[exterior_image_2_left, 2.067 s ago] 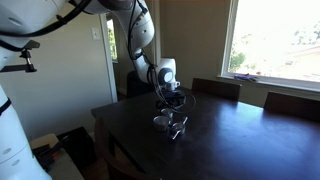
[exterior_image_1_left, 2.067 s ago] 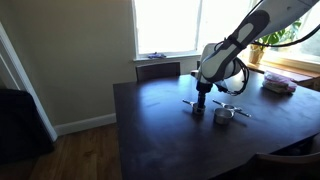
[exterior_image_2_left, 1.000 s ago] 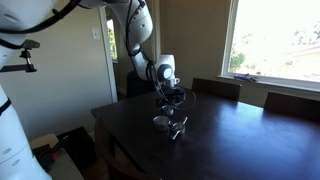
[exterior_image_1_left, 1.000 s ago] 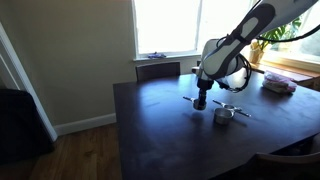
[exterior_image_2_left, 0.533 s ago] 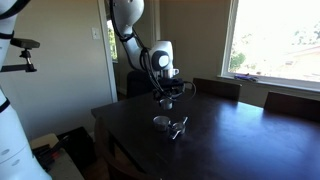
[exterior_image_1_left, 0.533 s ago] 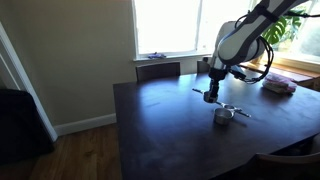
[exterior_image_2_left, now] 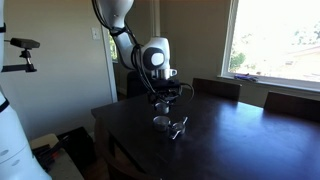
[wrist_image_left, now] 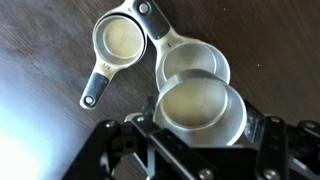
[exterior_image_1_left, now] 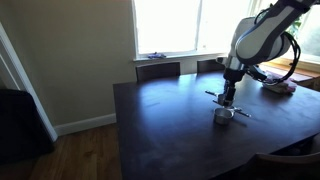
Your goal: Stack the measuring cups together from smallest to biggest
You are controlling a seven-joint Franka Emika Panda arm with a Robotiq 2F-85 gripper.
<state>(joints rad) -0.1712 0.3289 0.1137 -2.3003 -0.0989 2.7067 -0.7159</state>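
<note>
In the wrist view my gripper [wrist_image_left: 205, 128] is shut on a shiny silver measuring cup [wrist_image_left: 198, 103] and holds it in the air, mouth up. Below it on the dark table lie two more measuring cups side by side. One is a wider cup [wrist_image_left: 192, 62], partly hidden under the held one. The other is a small cup [wrist_image_left: 120, 42] with its handle pointing away. In both exterior views the gripper [exterior_image_1_left: 229, 98] [exterior_image_2_left: 166, 100] hangs just above the cups on the table [exterior_image_1_left: 222, 115] [exterior_image_2_left: 164, 122].
The dark wooden table [exterior_image_1_left: 160, 125] has chairs [exterior_image_1_left: 157, 70] at its far side under a bright window. A small pile of things [exterior_image_1_left: 279, 86] lies near the table's window-side corner. Another chair back [exterior_image_2_left: 215, 88] stands at the table's near side.
The arm has lifted the measuring cup from its spot on the table and carried it sideways. It now hangs over the two other cups.
</note>
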